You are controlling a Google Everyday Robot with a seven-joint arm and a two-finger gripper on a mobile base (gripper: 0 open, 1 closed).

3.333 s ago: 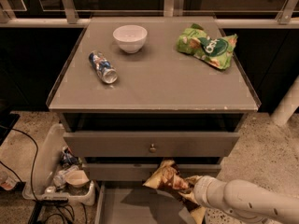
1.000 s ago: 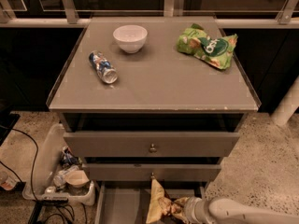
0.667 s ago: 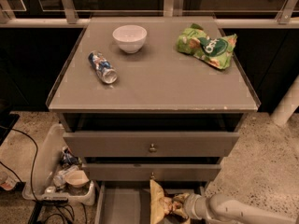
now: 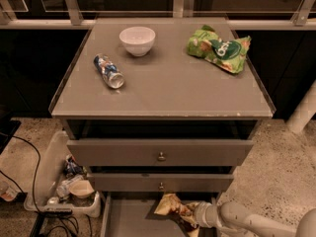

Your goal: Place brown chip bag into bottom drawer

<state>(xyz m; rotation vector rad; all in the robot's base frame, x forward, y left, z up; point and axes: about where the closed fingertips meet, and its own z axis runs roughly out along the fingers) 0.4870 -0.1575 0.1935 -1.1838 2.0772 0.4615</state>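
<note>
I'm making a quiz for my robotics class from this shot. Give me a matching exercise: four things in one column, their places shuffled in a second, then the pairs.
1. round white bowl
2. crinkly green chip bag
3. blue and silver drink can
4. crinkly brown chip bag

A. lying on its side, left part of the grey cabinet top
B. at the open bottom drawer, beside the gripper
C. back right of the top
D. upright, back of the top, left of centre

Pairs: 1-D, 2-C, 3-A, 4-B

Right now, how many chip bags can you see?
2. The green bag lies on the cabinet top, back right. The brown bag is at the open bottom drawer, by the gripper on its right side. More may be hidden.
</note>
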